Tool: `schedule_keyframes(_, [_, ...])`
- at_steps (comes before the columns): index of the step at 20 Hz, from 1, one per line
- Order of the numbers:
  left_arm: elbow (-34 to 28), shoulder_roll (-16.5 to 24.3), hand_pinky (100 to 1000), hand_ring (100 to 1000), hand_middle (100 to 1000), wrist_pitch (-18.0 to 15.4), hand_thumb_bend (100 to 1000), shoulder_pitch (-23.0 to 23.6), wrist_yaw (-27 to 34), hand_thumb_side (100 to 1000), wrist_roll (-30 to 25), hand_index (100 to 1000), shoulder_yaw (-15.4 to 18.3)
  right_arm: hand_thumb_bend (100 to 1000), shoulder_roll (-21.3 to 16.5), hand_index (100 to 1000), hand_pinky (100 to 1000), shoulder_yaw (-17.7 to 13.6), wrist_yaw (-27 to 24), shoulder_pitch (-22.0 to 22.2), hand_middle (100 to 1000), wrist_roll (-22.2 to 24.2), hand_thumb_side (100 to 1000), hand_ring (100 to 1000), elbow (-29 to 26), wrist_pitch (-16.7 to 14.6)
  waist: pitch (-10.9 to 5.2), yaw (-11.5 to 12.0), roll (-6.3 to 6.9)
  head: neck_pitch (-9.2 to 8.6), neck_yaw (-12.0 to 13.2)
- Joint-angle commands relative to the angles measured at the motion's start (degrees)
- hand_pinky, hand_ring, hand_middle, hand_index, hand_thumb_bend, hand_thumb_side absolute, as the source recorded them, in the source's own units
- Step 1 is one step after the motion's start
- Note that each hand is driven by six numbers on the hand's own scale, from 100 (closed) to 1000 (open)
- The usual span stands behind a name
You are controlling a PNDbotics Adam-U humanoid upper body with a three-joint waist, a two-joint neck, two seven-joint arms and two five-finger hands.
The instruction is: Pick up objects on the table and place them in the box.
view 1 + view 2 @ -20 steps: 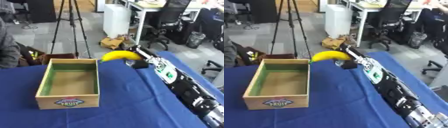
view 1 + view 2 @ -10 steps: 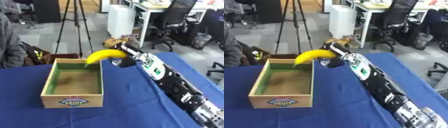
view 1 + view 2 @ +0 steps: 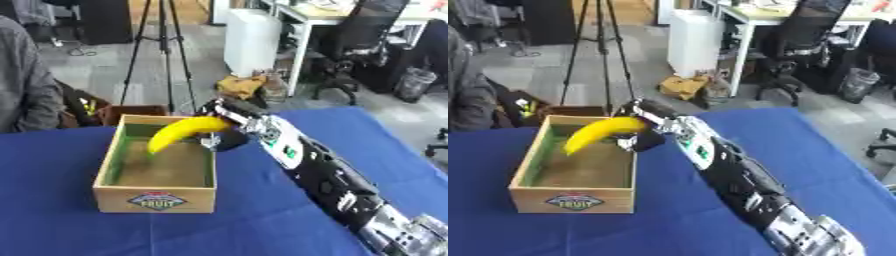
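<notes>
The banana (image 3: 184, 131) hangs above the box (image 3: 157, 195), its upper end gripped by the right hand's (image 3: 223, 135) curled fingers, tip pointing toward 8 o'clock. The right arm stretches from 5 o'clock across the blue counter (image 3: 262, 220) to the box's far right corner.

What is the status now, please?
Right hand shut on banana. Banana over box, not released. Left hand not in view. Nothing in the way.
</notes>
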Motion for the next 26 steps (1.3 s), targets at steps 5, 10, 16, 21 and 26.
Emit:
schedule_keyframes(5, [-1.41, -0.15, 717, 600, 434, 0.15, 227, -1.28, 0.54, 957, -0.70, 616, -0.77, 100, 0.02, 620, 721, 0.26, 2.15, -0.97, 617, 0.00, 494, 837, 0.63, -1.49, -0.58, 0.93, 0.38, -0.99, -0.21])
schedule_keyframes(10, [-1.49, -0.90, 716, 601, 434, 0.58, 228, -2.09, 1.15, 958, -1.55, 615, -1.66, 100, 1.42, 637, 723, 0.64, 4.72, -0.72, 634, 0.21, 502, 851, 2.04, -2.49, -0.27, 2.94, 0.44, -1.30, -0.81])
schedule_keyframes(16, [-1.54, -1.12, 715, 601, 434, 0.78, 229, -2.23, 1.24, 960, -1.84, 615, -1.87, 100, 2.12, 643, 729, 0.76, 6.95, -0.63, 673, -0.35, 524, 874, 2.59, -3.96, -0.06, 3.22, 0.31, -1.45, -0.82])
schedule_keyframes(21, [-1.57, -1.17, 714, 601, 433, 0.87, 230, -2.27, 1.24, 960, -1.89, 615, -1.92, 100, 2.28, 687, 751, 0.83, 8.34, -0.45, 771, -0.59, 589, 934, 2.86, -4.86, -0.02, 3.08, 0.25, -1.53, -0.78])
schedule_keyframes(26, [-1.59, -1.21, 714, 602, 433, 0.93, 230, -2.33, 1.28, 959, -1.93, 615, -1.98, 100, 2.44, 834, 883, 1.06, 9.61, -0.20, 991, 1.34, 727, 1000, 3.35, -6.06, -0.10, 2.92, 0.26, -1.61, -0.82])
